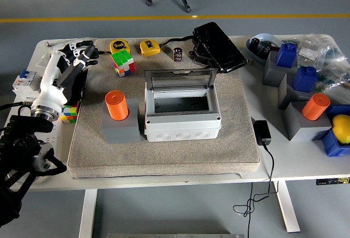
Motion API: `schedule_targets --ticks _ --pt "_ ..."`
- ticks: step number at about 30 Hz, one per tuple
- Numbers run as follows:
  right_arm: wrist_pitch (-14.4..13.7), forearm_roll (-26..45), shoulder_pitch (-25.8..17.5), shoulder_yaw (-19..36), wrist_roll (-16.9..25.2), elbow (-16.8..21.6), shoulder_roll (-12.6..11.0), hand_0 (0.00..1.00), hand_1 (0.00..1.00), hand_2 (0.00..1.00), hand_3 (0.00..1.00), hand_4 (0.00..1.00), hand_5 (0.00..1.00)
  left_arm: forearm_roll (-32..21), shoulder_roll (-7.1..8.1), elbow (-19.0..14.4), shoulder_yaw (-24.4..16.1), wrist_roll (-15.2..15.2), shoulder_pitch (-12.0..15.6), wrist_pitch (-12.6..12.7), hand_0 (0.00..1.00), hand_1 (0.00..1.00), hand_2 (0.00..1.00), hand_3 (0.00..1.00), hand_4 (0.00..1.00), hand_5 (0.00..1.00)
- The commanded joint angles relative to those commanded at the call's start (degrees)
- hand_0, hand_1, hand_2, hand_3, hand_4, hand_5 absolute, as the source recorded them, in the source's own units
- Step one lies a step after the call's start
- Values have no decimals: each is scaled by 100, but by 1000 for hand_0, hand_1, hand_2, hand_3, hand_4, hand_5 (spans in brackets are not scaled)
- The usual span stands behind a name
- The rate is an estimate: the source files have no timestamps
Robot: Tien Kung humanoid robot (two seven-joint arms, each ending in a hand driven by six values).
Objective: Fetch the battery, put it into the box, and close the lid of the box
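While the left arm comes in from the lower left corner, its left hand point(76, 57) hovers over the mat's far left corner with the fingers spread loosely and nothing in them. Just at three o'clock from the hand sits a Rubik's cube point(122, 63), and beyond that, at about one o'clock, lie two yellow tape measures point(134, 46). Below the wrist, at six o'clock, a second colourful cube point(69, 112) peeks out from under the forearm, partly hidden.

Further out, at five o'clock from the hand, the orange battery point(116, 105) stands upright on a grey block point(120, 128) on the grey mat point(164, 150). Just beside it at three o'clock is the grey box point(182, 115), its clear lid point(180, 79) raised at the back and the inside dark and hard to read. A black case point(219, 46) lies tilted at the mat's far right corner.

Well off to the right, another orange cylinder point(315, 106) sits on a grey block, near blue blocks point(286, 54) and a yellow object point(341, 127) cut off by the frame edge. A black adapter point(262, 132) lies on the white table point(306, 161). The right arm is out of sight.
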Motion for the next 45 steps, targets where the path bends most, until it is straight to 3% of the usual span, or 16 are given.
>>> schedule_targets --ticks 10,17,18,23,24,35,36,41,42,45 --pt "13 4 -5 -17 10 5 -7 621 652 623 574 919 479 336 8 -57 419 -114 154 156 760 723 712 731 998 478" --pt "16 8 11 -9 16 7 -23 620 651 623 574 919 478 381 10 -58 657 -175 194 132 766 726 721 732 998 463" --pt "17 5 13 -6 16 10 -25 620 651 623 574 919 478 388 8 -53 680 -184 195 127 768 729 725 733 998 405" --pt "20 0 23 -14 21 18 -37 620 651 623 574 919 478 477 -7 45 819 -274 185 218 768 729 725 733 998 405" --pt "21 1 28 -22 22 21 -39 621 652 624 575 920 477 482 -11 78 851 -309 180 237 763 727 729 685 998 226" --pt "32 25 56 -104 19 18 -63 621 651 624 576 921 477 401 -23 326 1203 -604 106 372 758 723 722 673 998 182" --pt "32 28 58 -108 18 17 -65 621 651 624 576 922 476 364 -25 351 1259 -653 84 393 717 700 665 647 998 100" --pt "28 31 70 -127 18 20 -70 621 651 624 576 922 476 157 -54 466 1479 -782 -21 453 717 700 665 647 998 100" --pt "27 29 74 -130 19 24 -71 621 652 624 575 922 476 109 -60 483 1512 -803 -40 460 649 606 559 570 943 2" --pt "24 23 83 -143 22 35 -73 621 652 624 575 922 476 -126 -84 554 1625 -891 -109 475 649 606 559 570 943 2"
